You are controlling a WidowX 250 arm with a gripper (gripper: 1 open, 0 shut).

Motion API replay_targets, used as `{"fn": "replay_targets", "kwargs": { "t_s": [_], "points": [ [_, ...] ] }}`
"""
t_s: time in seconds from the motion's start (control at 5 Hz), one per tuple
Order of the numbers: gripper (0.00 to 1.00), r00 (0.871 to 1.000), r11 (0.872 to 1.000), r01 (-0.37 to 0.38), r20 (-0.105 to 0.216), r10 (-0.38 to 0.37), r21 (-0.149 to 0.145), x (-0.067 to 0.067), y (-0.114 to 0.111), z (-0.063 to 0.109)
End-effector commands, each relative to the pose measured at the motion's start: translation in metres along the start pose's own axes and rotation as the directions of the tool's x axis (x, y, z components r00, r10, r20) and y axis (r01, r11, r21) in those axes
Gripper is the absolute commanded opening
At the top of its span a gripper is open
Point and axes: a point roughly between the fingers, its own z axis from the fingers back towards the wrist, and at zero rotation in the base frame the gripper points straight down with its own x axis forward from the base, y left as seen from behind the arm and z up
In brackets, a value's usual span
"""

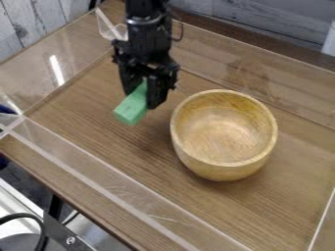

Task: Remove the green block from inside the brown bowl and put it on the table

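Placing step: black fingers (141, 90) grip the bright green rectangular block (131, 106), hanging below them, above the brown wood-grain tabletop (92, 147). Next: lower, release.

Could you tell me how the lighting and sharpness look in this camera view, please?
In the camera view: soft, even light; a bright glare streak on the clear wall; the gripper and green block slightly motion-blurred; the brown bowl sharper, faintly shadowing the table.

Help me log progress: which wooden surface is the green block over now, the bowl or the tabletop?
The tabletop. The green block, clamped in the gripper, hangs left of the brown bowl, whose hollow is empty.
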Motion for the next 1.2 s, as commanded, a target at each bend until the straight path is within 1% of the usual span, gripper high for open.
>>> {"fn": "replay_targets", "kwargs": {
  "t_s": [0.0, 0.2, 0.4, 0.6, 1.0],
  "points": [
    [0.00, 1.000, 1.000, 0.003, 0.013, -0.003, 0.029, -0.006, 0.010, -0.007],
    [0.00, 1.000, 0.999, 0.002, 0.000, -0.002, 0.035, -0.011, 0.018, -0.024],
    [0.00, 1.000, 1.000, -0.013, 0.026, 0.012, 0.021, 0.002, 0.008, -0.008],
    [0.00, 0.999, 1.000, -0.015, 0.029, 0.015, 0.018, 0.002, 0.007, -0.010],
    [0.00, 1.000, 1.000, -0.018, 0.013, 0.018, 0.023, 0.000, 0.008, -0.017]
  ]
}}
